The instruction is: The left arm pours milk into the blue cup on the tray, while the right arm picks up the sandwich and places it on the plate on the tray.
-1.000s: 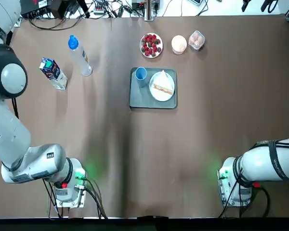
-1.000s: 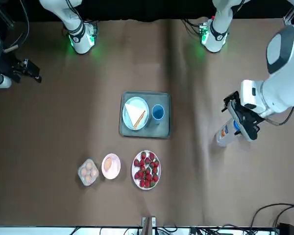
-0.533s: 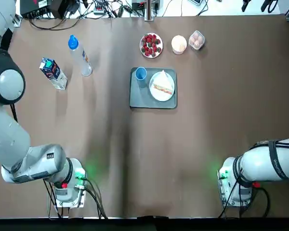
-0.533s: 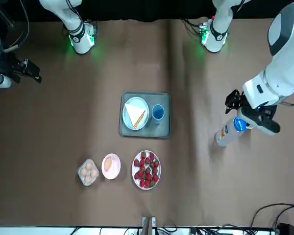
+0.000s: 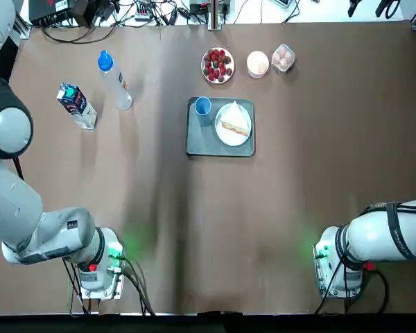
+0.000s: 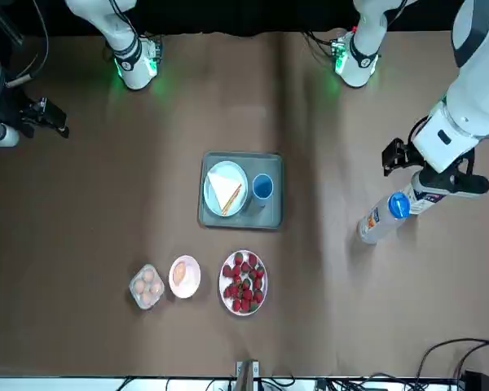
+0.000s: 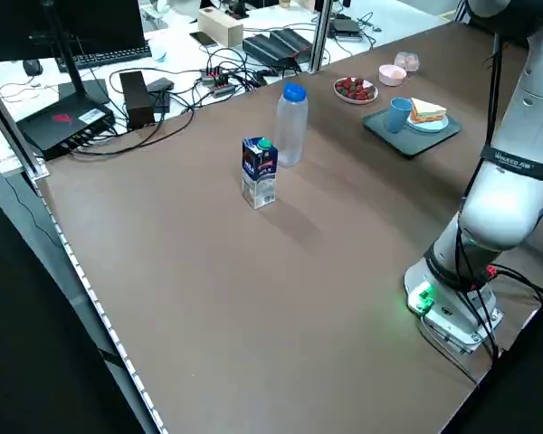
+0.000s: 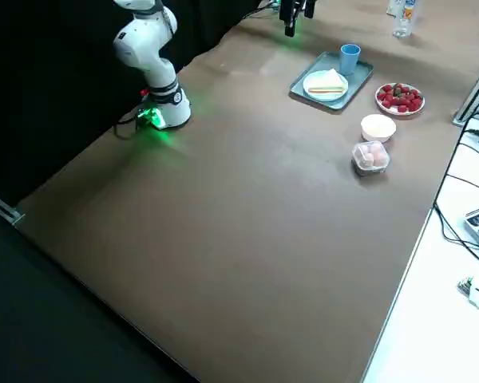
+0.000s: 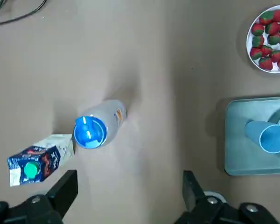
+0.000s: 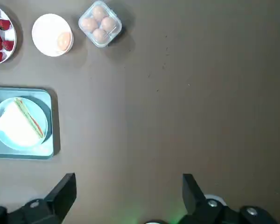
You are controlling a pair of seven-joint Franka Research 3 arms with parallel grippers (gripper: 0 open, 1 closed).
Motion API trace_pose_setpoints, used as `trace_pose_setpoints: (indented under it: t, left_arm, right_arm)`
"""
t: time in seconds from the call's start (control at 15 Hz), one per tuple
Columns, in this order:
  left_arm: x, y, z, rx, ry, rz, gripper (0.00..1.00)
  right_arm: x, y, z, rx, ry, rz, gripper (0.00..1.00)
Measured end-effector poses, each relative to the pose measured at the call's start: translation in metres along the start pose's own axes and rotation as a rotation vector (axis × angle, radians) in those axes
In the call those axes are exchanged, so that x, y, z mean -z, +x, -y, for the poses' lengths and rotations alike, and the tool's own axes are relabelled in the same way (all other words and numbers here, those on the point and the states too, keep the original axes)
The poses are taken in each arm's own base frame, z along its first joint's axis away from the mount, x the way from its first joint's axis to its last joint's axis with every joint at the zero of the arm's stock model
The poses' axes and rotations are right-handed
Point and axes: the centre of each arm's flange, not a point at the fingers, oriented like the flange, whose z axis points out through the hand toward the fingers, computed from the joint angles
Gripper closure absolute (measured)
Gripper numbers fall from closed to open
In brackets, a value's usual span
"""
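- Left arm (image 6: pixel 473 106): reaches out from its base, with its gripper (image 9: pixel 129 193) hanging above the milk carton and bottle; its fingers are spread wide with nothing between them.
- Right arm (image 5: pixel 395 232): parked over its own side of the table, its gripper (image 10: pixel 129 192) apart from the tray, fingers parted and empty.
- Tray (image 5: pixel 222 146): flat near the table's middle, carrying the plate and cup.
- Bottle (image 7: pixel 291 127): upright with its blue lid on, just beside the carton on the tray's side, a close obstacle.
- Milk carton (image 7: pixel 259 172): upright on the table, green cap on.
- Strawberry plate (image 5: pixel 217 65): beyond the tray, well apart from the carton.
- Plate (image 8: pixel 326 96): on the tray, beside the cup.
- Clear container (image 10: pixel 100 23): holds round, pale items, near the bowl.
- Bowl (image 10: pixel 49 32): a pale item inside.
- Sandwich (image 5: pixel 235 120): already on the plate.
- Blue cup (image 8: pixel 349 59): upright on the tray.
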Motion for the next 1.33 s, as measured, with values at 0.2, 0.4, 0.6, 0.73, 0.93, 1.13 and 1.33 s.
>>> trace_pose_setpoints:
  t: [0.2, 0.4, 0.6, 0.73, 0.93, 1.13, 1.33]
  left_arm:
    - [-0.001, -0.006, 0.001, 0.094, 0.011, 0.041, 0.0]
    - [-0.005, -0.01, 0.003, 0.133, 0.02, 0.074, 0.0]
    - [-0.01, -0.01, 0.024, 0.17, 0.025, 0.097, 0.0]
    - [-0.011, -0.009, 0.042, 0.195, 0.025, 0.107, 0.0]
    - [-0.013, -0.012, 0.047, 0.198, 0.026, 0.128, 0.0]
    - [-0.013, -0.013, 0.036, 0.187, 0.031, 0.135, 0.0]
    - [-0.004, -0.027, 0.039, 0.185, 0.062, 0.163, 0.0]
  right_arm:
    - [0.0, 0.0, 0.0, 0.0, 0.0, 0.0, 0.0]
    - [0.0, 0.0, 0.0, 0.0, 0.0, 0.0, 0.0]
    - [0.0, 0.0, 0.0, 0.0, 0.0, 0.0, 0.0]
    - [0.0, 0.0, 0.0, 0.0, 0.0, 0.0, 0.0]
    - [0.0, 0.0, 0.0, 0.001, 0.0, 0.0, 0.0]
    - [0.0, 0.0, 0.0, 0.001, 0.0, 0.0, 0.0]
    - [0.0, 0.0, 0.0, 0.0, 0.0, 0.0, 0.0]
